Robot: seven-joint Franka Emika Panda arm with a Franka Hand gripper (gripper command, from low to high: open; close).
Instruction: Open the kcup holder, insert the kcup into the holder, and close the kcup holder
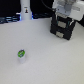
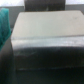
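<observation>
End effector [image 1: 64, 11] over kcup holder [image 1: 62, 27], no legible writing

All we can make out of our arm [image 1: 64, 9] is a blurry white housing with grey shading.

Main object: a blurred boxy grey-black unit, the kcup holder [image 2: 44, 37], fills most of the wrist view.
Upper face: pale grey, flat and broad, with a soft sheen.
Front face: darker, streaked with dull reflections, meeting the upper face at a long straight edge.
Side patch: a teal-green shape [image 2: 4, 27] sits at one border, too blurred to identify.
Surroundings: dark, featureless areas around the unit.
Sharpness: heavily out of focus throughout.
</observation>
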